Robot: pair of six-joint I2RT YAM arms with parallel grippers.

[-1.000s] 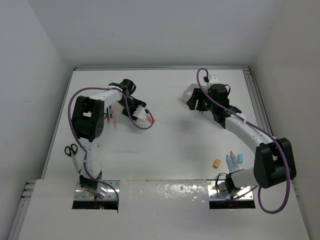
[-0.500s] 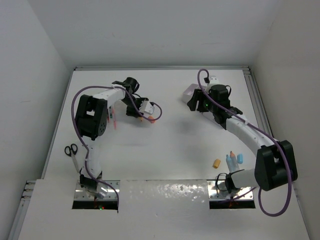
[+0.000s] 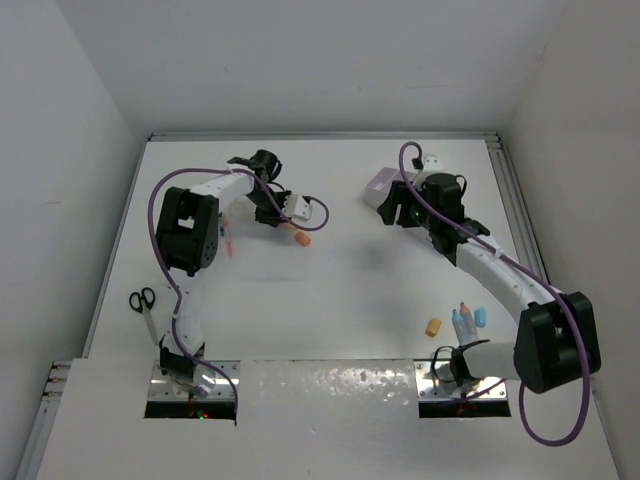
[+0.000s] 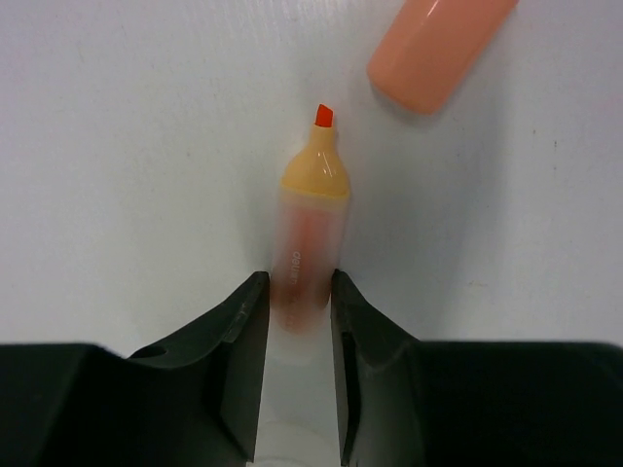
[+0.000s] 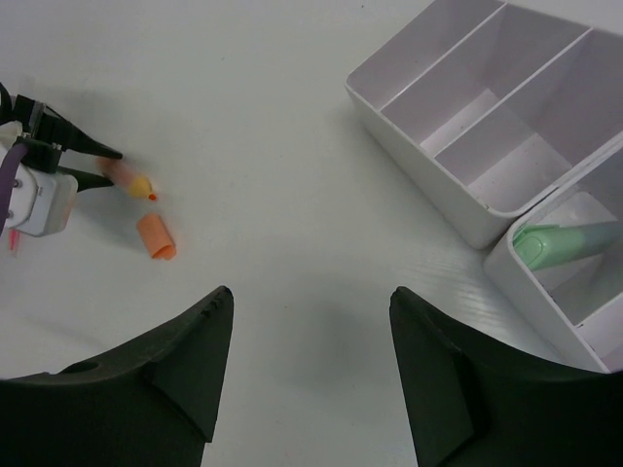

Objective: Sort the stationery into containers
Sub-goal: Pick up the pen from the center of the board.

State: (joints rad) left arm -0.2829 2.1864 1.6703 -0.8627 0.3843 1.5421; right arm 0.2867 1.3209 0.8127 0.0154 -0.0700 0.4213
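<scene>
An uncapped orange highlighter (image 4: 310, 219) lies on the white table, its tip pointing away from my left gripper (image 4: 300, 282). The jaws press on both sides of its barrel. Its loose orange cap (image 4: 438, 49) lies just beyond, to the right. From above, the left gripper (image 3: 283, 222) is at the back left, with the cap (image 3: 302, 239) beside it. My right gripper (image 5: 310, 292) hangs open and empty over bare table, close to the white organiser (image 5: 419, 126). A green item (image 5: 565, 243) lies in one of the organiser's compartments. The right arm partly hides the organiser (image 3: 381, 183) from above.
Black-handled scissors (image 3: 141, 298) lie by the left edge. Thin red pens (image 3: 228, 238) sit beside the left arm. Blue-capped bottles (image 3: 467, 320) and a small orange eraser (image 3: 433, 326) lie at the near right. White walls enclose the table.
The left gripper's jaws have come together on the orange highlighter after a small shift of the wrist towards the back. The right arm has barely moved.
</scene>
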